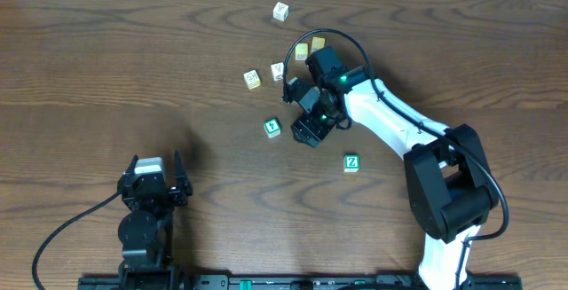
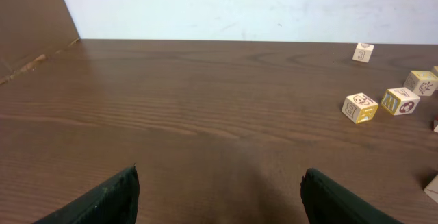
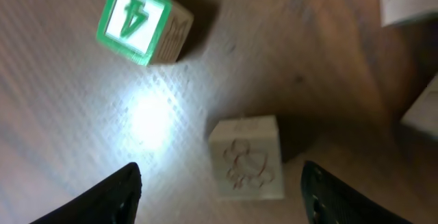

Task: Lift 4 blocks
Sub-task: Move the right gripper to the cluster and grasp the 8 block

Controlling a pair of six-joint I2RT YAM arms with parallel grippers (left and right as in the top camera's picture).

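Findings, largest item first.

**Desk** (image 1: 106, 68): dark wood-grain top carrying everything.

**Right arm** (image 1: 390, 117): reaches from the near right to the middle of the desk.

**Right hand** (image 3: 220, 176): poised low over the blocks, fingers standing wide apart and holding nothing. A pale cube (image 3: 248, 157) lies between them, nearer the right finger and touched by neither.

**Left hand** (image 2: 219, 176): parked near left, mostly spread and empty, with bare desk between its fingers.

**Blocks:**
- The green-edged block (image 3: 140, 25) lies just left of my right hand.
- The green Z block (image 1: 351, 162) lies apart on the near right.
- A white block (image 1: 280, 11) sits at the far edge, well away.
- The print colour on the pale cube is too faint to tell.

**Handling, in my judgement:** the blocks are small, rigid and light, with flat, smooth faces. They are not fragile, but one is liable to skid or twist if one finger arrives first. I would take two opposite side faces, squared to the fingers. The pale cube sits slightly skewed, so it needs centring.

**View comparison:**
- Overhead gives the whole spread and alone shows the Z block, but my right hand hides the pale cube there.
- The right wrist view shows that cube and the clearance either side.
- The left wrist view shows only other pale cubes (image 2: 359, 107) far right.
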